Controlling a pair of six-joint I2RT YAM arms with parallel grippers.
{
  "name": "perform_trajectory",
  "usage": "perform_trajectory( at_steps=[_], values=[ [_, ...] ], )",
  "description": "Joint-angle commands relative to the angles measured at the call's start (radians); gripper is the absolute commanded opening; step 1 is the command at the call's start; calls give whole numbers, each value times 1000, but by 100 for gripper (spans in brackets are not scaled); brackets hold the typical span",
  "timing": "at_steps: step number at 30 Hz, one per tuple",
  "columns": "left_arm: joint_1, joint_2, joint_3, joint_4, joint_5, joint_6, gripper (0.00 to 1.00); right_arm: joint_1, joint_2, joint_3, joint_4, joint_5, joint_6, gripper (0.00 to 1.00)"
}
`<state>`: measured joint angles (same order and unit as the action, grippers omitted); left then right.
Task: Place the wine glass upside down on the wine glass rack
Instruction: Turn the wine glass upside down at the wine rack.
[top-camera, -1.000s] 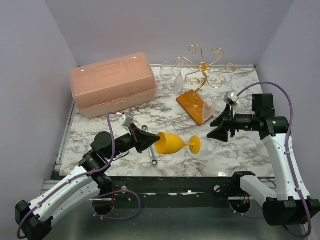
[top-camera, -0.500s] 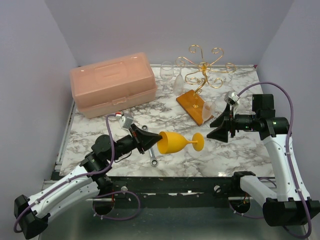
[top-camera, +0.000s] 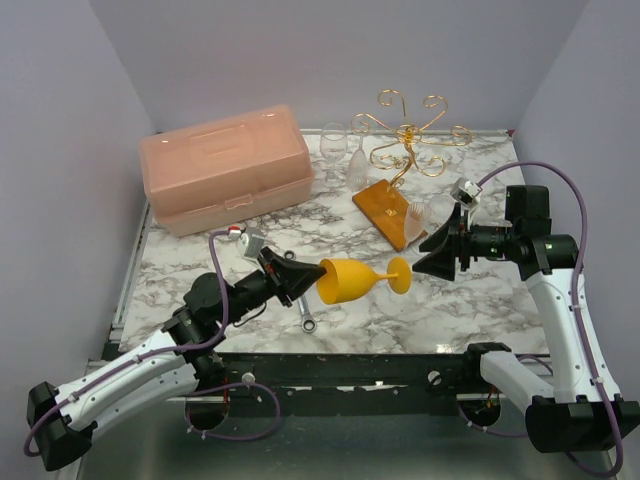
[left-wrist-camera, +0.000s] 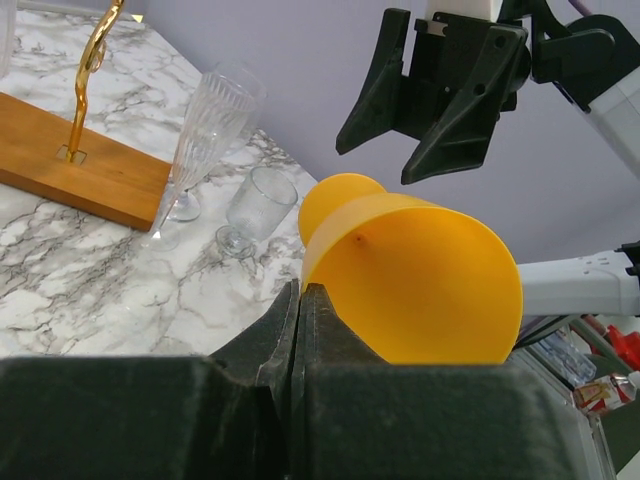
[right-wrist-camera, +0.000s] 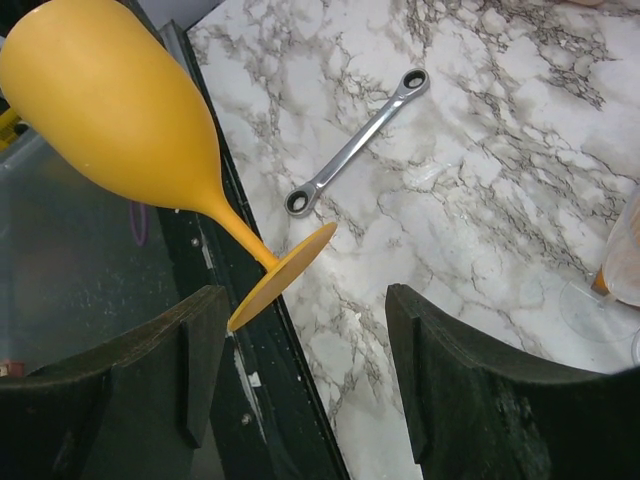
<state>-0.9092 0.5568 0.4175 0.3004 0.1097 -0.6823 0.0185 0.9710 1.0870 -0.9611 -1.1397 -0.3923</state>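
No text, label, brand, number or sign can be read in any view. Low and to the right of the left gripper (left-wrist-camera: 299, 292), a small red-and-white packet (left-wrist-camera: 603, 392) carries marks too blurred to make out.

The wine glass (top-camera: 350, 280), an opaque orange-yellow goblet with a rounded bowl, a short stem and a flat round foot, is held off the table (top-camera: 480, 305) on its side. Its rim is pinched in the shut jaws of the left gripper (top-camera: 305, 281), and its foot points to the right. The wine glass rack (top-camera: 408, 140), a gold wire stand with curled arms on a thin stem, stands upright on its flat orange-brown base toward the far right of the table, well apart from the glass.
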Motion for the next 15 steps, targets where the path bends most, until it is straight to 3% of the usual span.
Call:
perform_trajectory(
  at_steps=[1, 15],
  values=[
    [-24, 10, -8, 71, -66, -3, 0, -5, -8, -18, 57, -26, 56, 71],
    [-78, 32, 5, 103, -139, 0, 0, -5, 2, -40, 112, -23, 109, 71]
  ],
)
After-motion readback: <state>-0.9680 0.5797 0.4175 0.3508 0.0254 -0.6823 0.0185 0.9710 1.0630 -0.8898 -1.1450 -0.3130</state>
